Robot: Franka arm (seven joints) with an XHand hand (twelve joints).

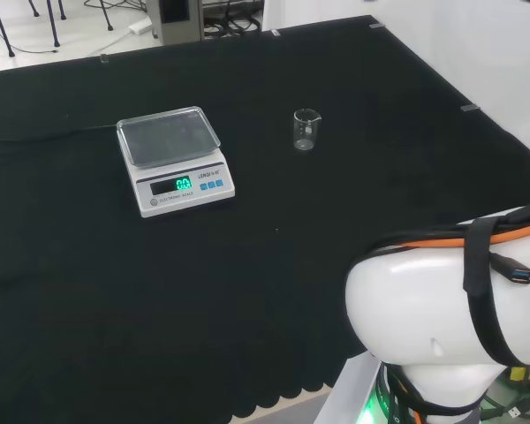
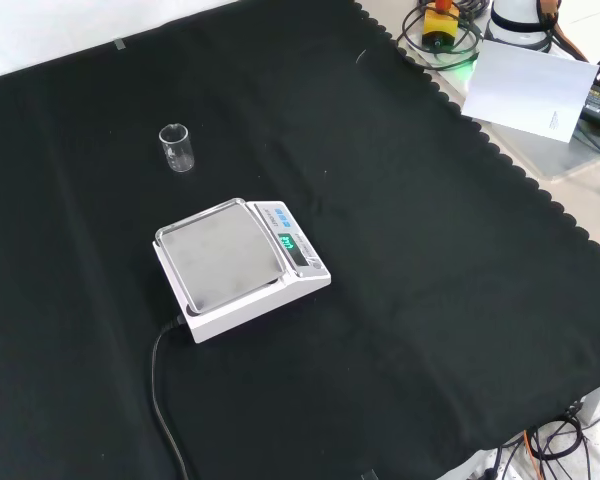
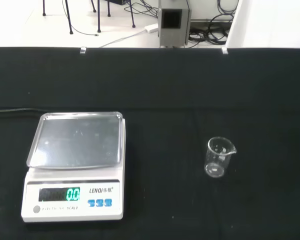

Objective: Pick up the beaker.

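A small clear glass beaker (image 1: 306, 130) stands upright on the black cloth, right of the scale in the head view. In the front view the beaker (image 2: 177, 148) is at the upper left, beyond the scale. The wrist view looks across the bench at the beaker (image 3: 220, 158), which appears empty, some way off from the camera. Nothing touches the beaker.
A white electronic scale (image 1: 174, 161) with a bare steel pan and a lit display sits near the beaker; the scale (image 2: 239, 265) has a black cable running toward the front view's bottom. The arm's white link (image 1: 450, 314) is at the head view's lower right.
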